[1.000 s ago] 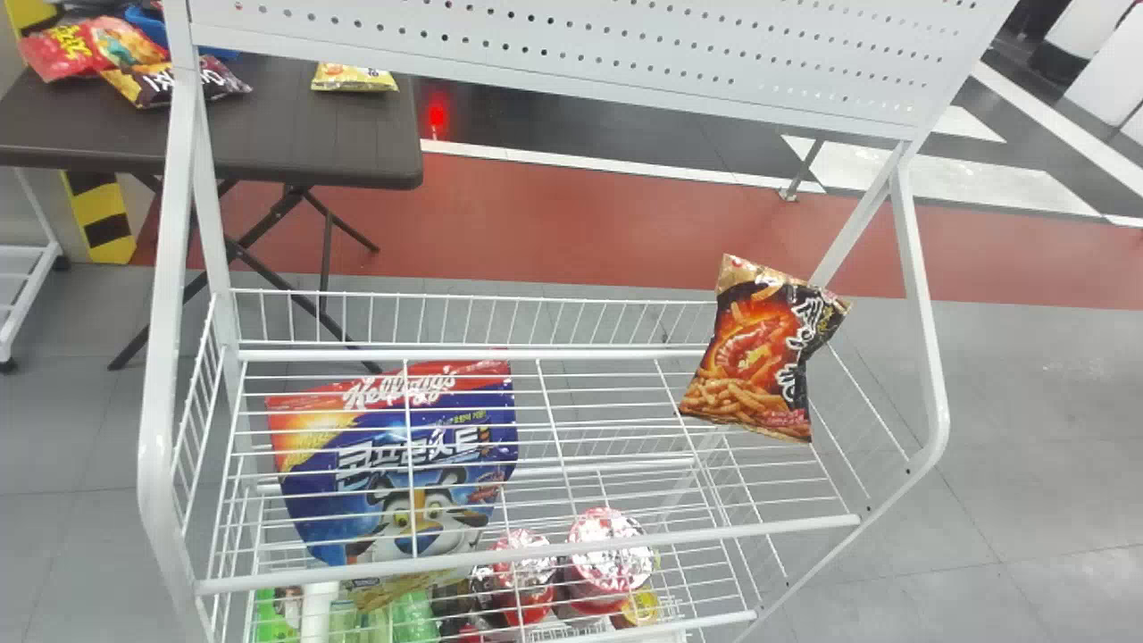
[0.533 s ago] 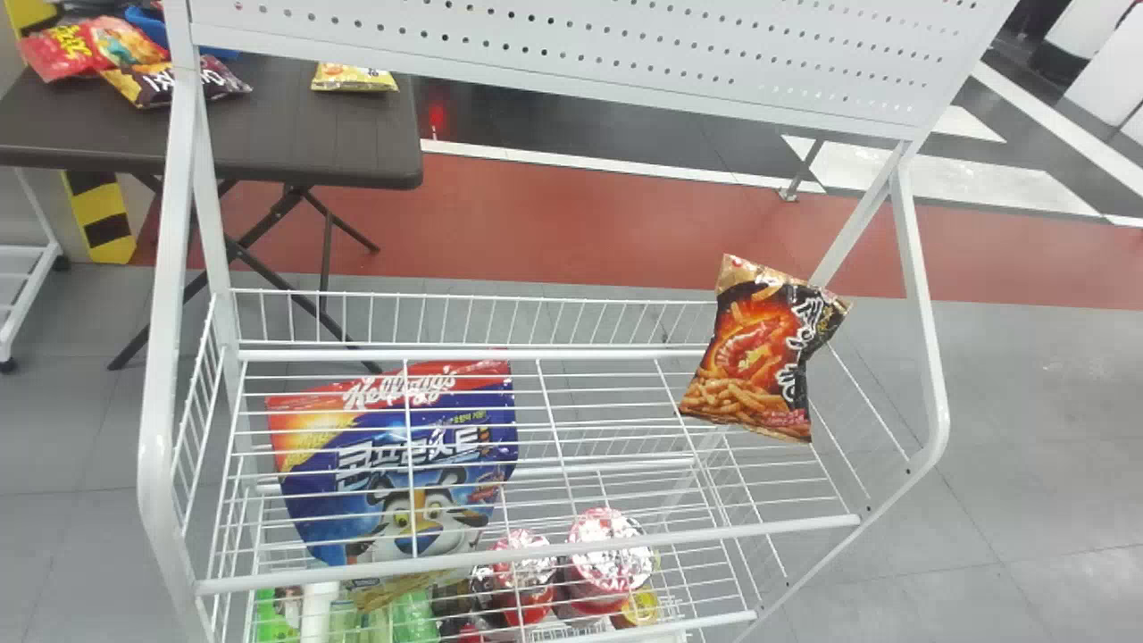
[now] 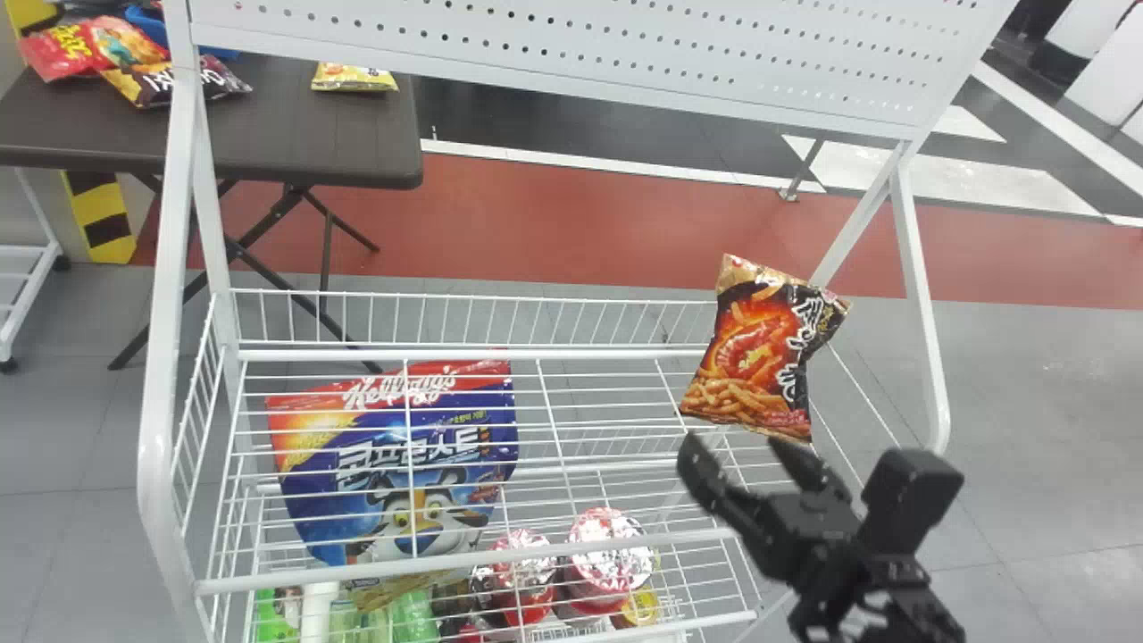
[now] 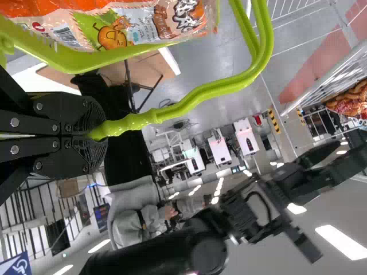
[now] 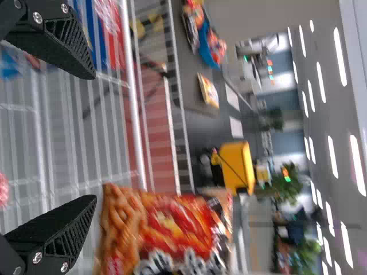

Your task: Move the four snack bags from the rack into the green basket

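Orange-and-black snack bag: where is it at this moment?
In the head view, the snack bag is at the right end of the white rack, by its back rail, just beyond the right gripper.

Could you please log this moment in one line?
right gripper: open, near snack bag | left gripper: closed on green basket's handle

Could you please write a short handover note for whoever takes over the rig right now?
Left gripper: shut on the handle of the green basket.
Right gripper: open and empty, close to the shrimp snack on the rack.
Done: at least one bag is in the green basket; I can't tell the full count.
Left: grasp the shrimp snack and put it in the basket. Whether the blue bag behind the rack's wires counts, I can't tell.
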